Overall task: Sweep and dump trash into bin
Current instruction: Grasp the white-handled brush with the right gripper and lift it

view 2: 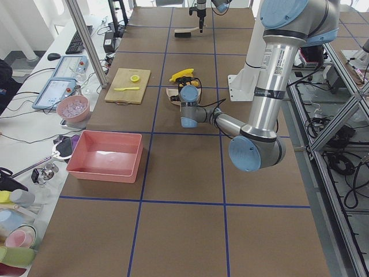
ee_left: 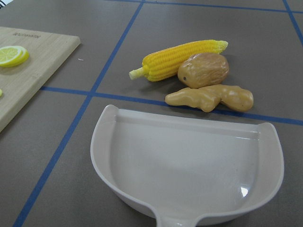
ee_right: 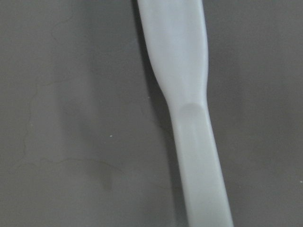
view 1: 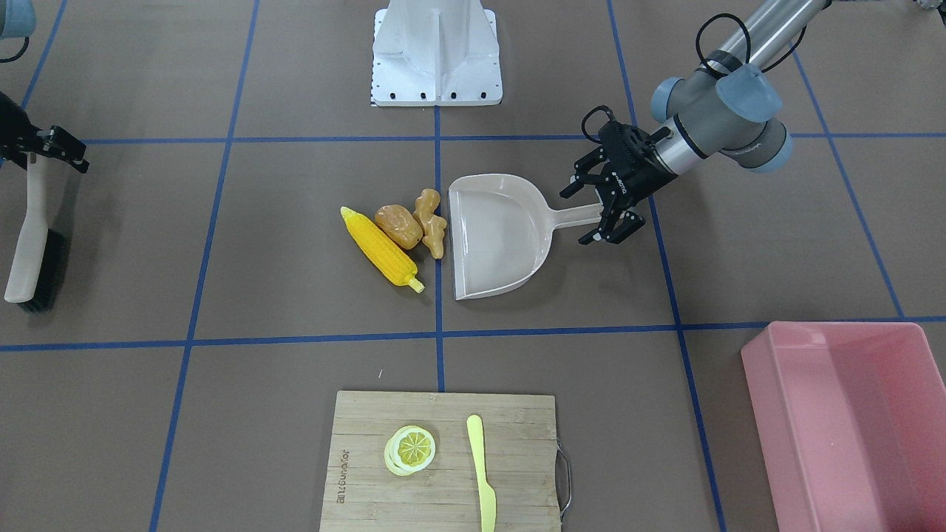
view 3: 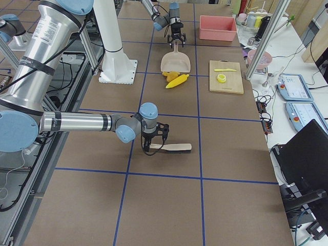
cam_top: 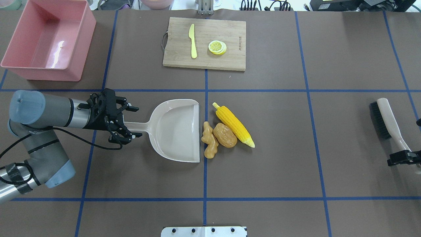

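Note:
The trash lies mid-table: a yellow corn cob [cam_top: 234, 126], a brown potato [cam_top: 225, 135] and a tan ginger root [cam_top: 210, 144], the ginger almost at the lip of the beige dustpan [cam_top: 174, 130]. My left gripper [cam_top: 131, 121] is open, its fingers straddling the dustpan's handle without closing on it. In the left wrist view the pan [ee_left: 189, 170] is empty, with the corn [ee_left: 177, 59], potato [ee_left: 203, 70] and ginger [ee_left: 210, 97] just beyond it. The pink bin [cam_top: 42, 74] stands empty at the far left. My right gripper [cam_top: 406, 156] is open over the handle end of the brush [cam_top: 386, 120], which lies flat.
A wooden cutting board [cam_top: 230, 33] at the far side carries a lemon slice [cam_top: 217, 47] and a yellow knife [cam_top: 193, 41]. The robot's white base [view 1: 436, 52] sits at the near edge. Blue tape lines cross the brown table.

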You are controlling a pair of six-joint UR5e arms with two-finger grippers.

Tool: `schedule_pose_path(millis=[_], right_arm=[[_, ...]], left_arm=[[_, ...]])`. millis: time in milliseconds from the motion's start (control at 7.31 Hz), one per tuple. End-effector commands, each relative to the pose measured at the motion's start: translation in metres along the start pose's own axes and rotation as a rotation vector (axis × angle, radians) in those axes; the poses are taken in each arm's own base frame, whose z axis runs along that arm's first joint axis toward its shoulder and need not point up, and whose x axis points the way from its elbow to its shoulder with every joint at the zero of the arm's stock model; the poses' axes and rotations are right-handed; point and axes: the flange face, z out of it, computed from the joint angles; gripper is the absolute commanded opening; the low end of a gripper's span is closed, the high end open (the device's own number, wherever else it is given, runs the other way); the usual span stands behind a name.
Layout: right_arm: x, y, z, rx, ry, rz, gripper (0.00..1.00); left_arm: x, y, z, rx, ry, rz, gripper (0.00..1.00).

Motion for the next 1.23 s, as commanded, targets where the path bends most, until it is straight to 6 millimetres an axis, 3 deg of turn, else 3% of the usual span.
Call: schedule_pose_path(millis=[0,274,547,684,821,958,1094], right_arm=[[0.008,0.009,-0.002,-0.005,0.012,-0.023,0.36],[0.026,0.023,-0.006,0.021,0.017,-0.046,0.00],[0.032,0.030,-0.010,0.032,0.005,-0.055,0.00],[0.023,0.027,-0.014,0.042,-0.008,-0.067,0.00],[0.005,0.025,-0.022,0.052,-0.035,-0.089,0.00],[-0.025,0.017,-0.031,0.059,-0.081,-0.115,0.00],[-0.072,0.016,-0.035,0.036,-0.124,-0.119,0.00]], left_arm=[[-0.004,-0.007,0.015,-0.006,0.008,-0.003,0.97],[-0.001,-0.006,0.016,-0.013,0.050,-0.003,0.97],[0.001,-0.001,0.017,-0.023,0.066,-0.003,0.97],[-0.002,0.006,0.022,-0.038,0.067,-0.011,0.97],[-0.002,0.008,0.024,-0.041,0.068,-0.011,0.97],[0.000,0.010,0.026,-0.046,0.072,-0.013,0.97],[0.000,0.011,0.027,-0.047,0.072,-0.014,0.97]])
